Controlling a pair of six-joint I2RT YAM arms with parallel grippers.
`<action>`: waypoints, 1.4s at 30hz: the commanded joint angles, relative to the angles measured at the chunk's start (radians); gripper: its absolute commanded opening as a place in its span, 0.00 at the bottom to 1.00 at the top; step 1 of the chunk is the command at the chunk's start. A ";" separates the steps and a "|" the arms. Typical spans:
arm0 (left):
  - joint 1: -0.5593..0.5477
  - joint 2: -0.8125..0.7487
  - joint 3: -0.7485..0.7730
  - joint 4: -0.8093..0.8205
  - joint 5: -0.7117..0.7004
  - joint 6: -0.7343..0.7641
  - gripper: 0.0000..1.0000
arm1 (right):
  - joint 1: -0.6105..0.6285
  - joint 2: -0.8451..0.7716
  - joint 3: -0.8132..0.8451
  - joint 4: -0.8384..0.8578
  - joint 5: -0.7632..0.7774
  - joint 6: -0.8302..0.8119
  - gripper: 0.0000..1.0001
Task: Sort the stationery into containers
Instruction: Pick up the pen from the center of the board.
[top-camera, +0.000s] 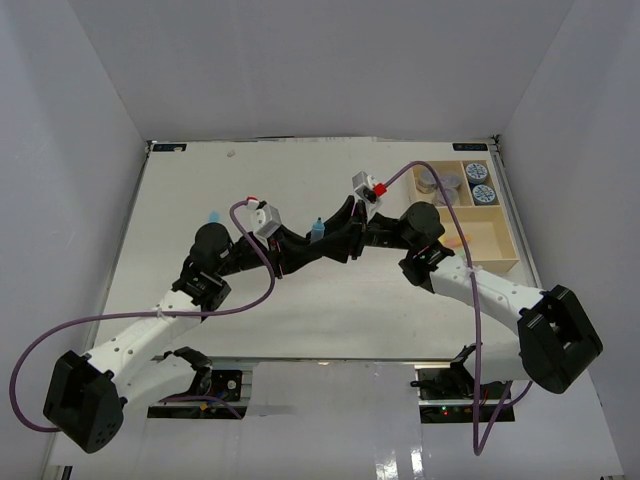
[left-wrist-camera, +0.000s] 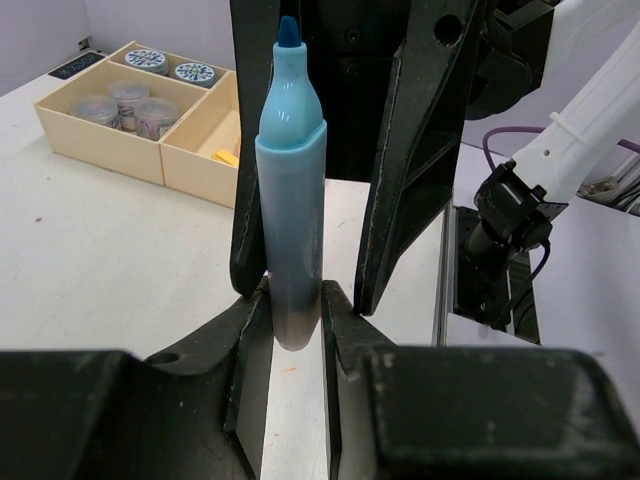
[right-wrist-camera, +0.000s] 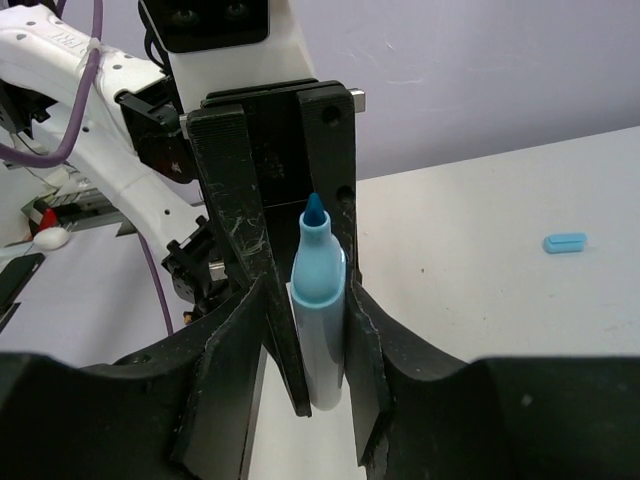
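Note:
A blue marker (top-camera: 317, 232) stands upright over the middle of the table, tip up and uncapped. In the left wrist view my left gripper (left-wrist-camera: 295, 315) is shut on the lower end of the marker (left-wrist-camera: 292, 180). My right gripper (right-wrist-camera: 307, 295) faces it from the other side, its jaws parted around the same marker (right-wrist-camera: 320, 300), with a gap showing beside the barrel. The wooden tray (top-camera: 500, 265) sits at the far right; grey rolls (top-camera: 440, 183) and patterned rolls (top-camera: 480, 182) fill its small sections.
A small blue cap (right-wrist-camera: 565, 242) lies loose on the table behind the left arm, seen too as the cap (top-camera: 213, 216) in the top view. A yellow piece (left-wrist-camera: 227, 156) lies in the tray's (left-wrist-camera: 110, 150) larger section. Both arms cross the table's middle.

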 joint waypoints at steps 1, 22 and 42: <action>-0.006 -0.021 -0.012 0.044 -0.022 -0.011 0.00 | 0.032 0.019 0.025 0.124 0.012 0.027 0.43; -0.004 -0.087 -0.072 0.157 -0.083 -0.060 0.00 | 0.050 0.071 0.007 0.209 0.016 0.077 0.36; 0.002 -0.042 -0.066 0.157 -0.017 -0.075 0.61 | 0.048 0.031 0.002 0.175 0.002 0.049 0.08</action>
